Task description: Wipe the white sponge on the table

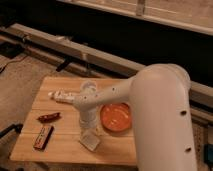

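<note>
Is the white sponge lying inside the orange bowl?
No, the white sponge lies on the table beside the orange bowl, directly below the gripper.

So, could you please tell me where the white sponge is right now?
In the camera view, the white sponge lies near the front edge of the table, just lower-left of the orange bowl, directly under the gripper.
</note>
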`<state>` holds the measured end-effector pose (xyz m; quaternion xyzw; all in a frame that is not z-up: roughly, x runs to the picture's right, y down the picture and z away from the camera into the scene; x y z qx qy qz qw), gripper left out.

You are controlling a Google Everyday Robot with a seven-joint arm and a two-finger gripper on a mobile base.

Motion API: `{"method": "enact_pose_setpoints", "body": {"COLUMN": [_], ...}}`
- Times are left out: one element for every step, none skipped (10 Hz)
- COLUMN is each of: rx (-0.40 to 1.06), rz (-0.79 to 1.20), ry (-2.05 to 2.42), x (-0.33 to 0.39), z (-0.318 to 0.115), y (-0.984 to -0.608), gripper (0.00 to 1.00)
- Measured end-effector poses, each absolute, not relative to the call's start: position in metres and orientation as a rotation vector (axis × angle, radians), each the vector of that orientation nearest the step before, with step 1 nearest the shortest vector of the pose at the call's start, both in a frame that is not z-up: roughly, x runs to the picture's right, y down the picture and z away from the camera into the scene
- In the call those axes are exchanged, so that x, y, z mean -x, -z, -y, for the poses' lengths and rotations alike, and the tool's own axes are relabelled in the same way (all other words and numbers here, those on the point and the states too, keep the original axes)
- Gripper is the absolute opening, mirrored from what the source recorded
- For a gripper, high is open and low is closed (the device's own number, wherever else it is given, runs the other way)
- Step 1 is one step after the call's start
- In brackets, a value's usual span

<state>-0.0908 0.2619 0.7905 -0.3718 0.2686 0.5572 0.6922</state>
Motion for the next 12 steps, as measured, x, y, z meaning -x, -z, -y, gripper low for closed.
{"method": "enact_pose_setpoints", "body": {"rx": [0.835, 0.839, 0.844, 0.847, 0.85, 0.851, 0.852, 0.849, 0.847, 0.844, 0.842, 0.843], "rz": [-0.604, -0.609, -0.612, -0.611, -0.605, -0.6, -0.594, -0.587, -0.568, -0.551, -0.547, -0.54], "ry": [-1.238, -1.232, -1.228, -1.223, -1.219, -1.215, -1.213, -1.209, -1.208, -1.209, -1.209, -1.203], "x": [0.091, 0.091, 0.092, 0.094, 0.096, 0.098, 0.102, 0.106, 0.116, 0.129, 0.137, 0.147], "z": [-0.263, -0.264, -0.264, -0.264, -0.263, -0.261, -0.259, -0.256, -0.249, -0.241, -0.236, -0.231], "y": [-0.791, -0.792, -0.792, -0.791, -0.79, -0.789, -0.788, -0.787, -0.788, -0.792, -0.795, -0.801], "gripper": [0.43, 0.32, 0.22, 0.14, 0.11, 0.11, 0.11, 0.11, 0.11, 0.11, 0.11, 0.11]}}
